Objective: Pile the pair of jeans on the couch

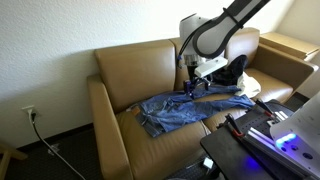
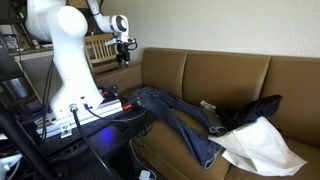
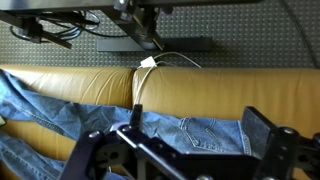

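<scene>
The pair of jeans (image 1: 190, 108) lies spread flat across both seat cushions of the tan couch (image 1: 130, 70). In an exterior view it runs from the armrest end down to the seat front (image 2: 185, 125), with the couch back (image 2: 200, 75) behind it. My gripper (image 1: 190, 88) hangs open and empty high above the waist end of the jeans; it also shows in an exterior view (image 2: 124, 58). In the wrist view my jaws (image 3: 190, 150) stand wide apart over a back pocket of the jeans (image 3: 200, 130), with the couch's leather (image 3: 220, 88) beyond.
A black item (image 2: 255, 108) and a white cloth (image 2: 262, 148) lie on the couch's far seat, past the jeans' legs. The robot base with lit electronics (image 2: 85, 110) stands in front of the couch. A white cable (image 3: 160, 62) lies on the dark floor. A wooden side table (image 1: 285, 45) stands beside the couch.
</scene>
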Controlling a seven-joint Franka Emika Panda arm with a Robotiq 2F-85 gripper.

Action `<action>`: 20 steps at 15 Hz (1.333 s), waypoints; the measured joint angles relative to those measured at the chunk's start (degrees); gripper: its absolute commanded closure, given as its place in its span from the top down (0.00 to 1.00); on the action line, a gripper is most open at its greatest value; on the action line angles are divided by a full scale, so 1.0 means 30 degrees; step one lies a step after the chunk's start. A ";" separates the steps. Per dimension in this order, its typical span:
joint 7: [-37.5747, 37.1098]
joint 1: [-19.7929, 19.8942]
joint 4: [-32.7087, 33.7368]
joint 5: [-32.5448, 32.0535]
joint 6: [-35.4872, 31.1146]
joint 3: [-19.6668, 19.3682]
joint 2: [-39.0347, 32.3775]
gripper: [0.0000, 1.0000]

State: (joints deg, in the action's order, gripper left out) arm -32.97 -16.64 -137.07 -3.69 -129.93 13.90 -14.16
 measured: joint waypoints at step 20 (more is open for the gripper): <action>-0.7443 -0.2192 0.6303 0.4373 -1.0759 -0.4059 -1.2424 1.00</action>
State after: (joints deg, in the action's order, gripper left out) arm -55.30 -23.22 -118.17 9.43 -162.21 1.72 -51.44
